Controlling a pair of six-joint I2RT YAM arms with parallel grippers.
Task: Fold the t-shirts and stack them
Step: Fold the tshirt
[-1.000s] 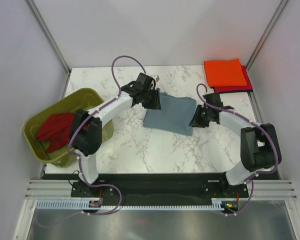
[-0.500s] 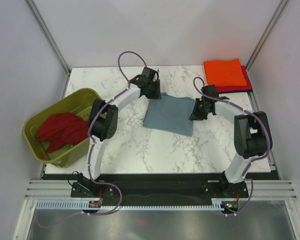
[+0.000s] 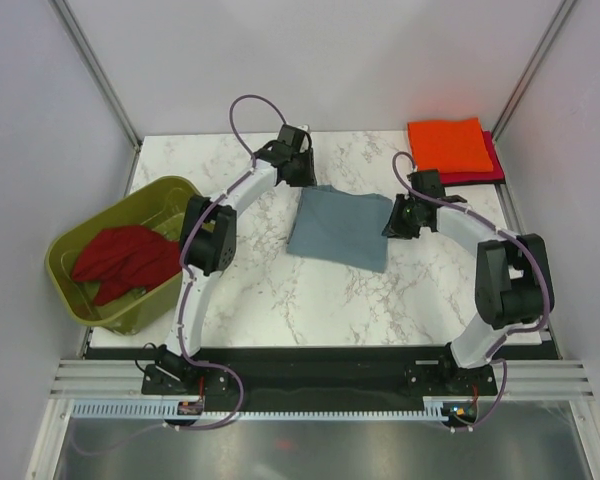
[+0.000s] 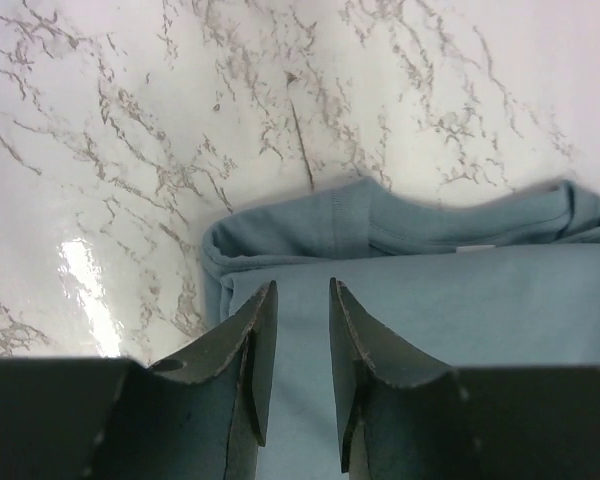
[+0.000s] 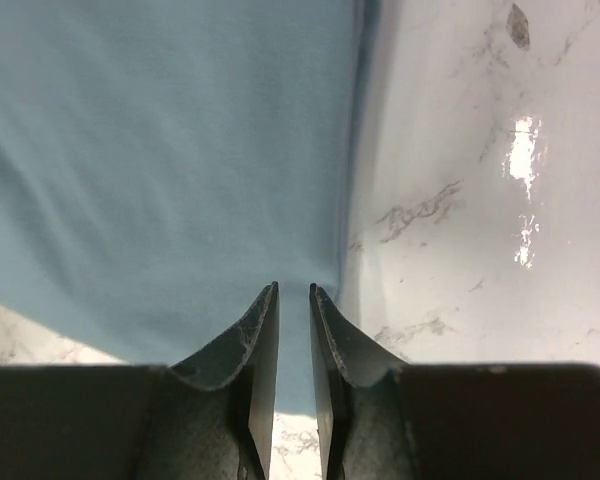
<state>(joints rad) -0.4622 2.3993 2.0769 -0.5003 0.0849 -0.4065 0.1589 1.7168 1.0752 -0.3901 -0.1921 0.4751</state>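
Stack: orange t-shirt (image 3: 448, 145) folded atop magenta-red t-shirt (image 3: 472, 178), far right corner of the worktop (image 3: 280, 290).
Slate blue-grey t-shirt (image 3: 342, 228): folded flat mid-worktop, not yet stacked.
Left jaws: slightly spread over its far-left corner, pinching nothing.
Right jaws: narrowly parted at its right edge, empty.
Remaining: dark red t-shirt (image 3: 120, 262), crumpled in olive-green tub (image 3: 170, 188).
Progress: seemingly past halfway.

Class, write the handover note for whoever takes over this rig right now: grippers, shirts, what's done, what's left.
Left gripper: open, over the blue-grey shirt, collar corner.
Right gripper: jaws nearly together at that shirt's right edge; grip unclear.
Done: orange shirt folded atop magenta-red shirt, far right corner; blue-grey folded mid-table.
Left: stack blue-grey; fold and stack the dark red shirt, crumpled in the tub.
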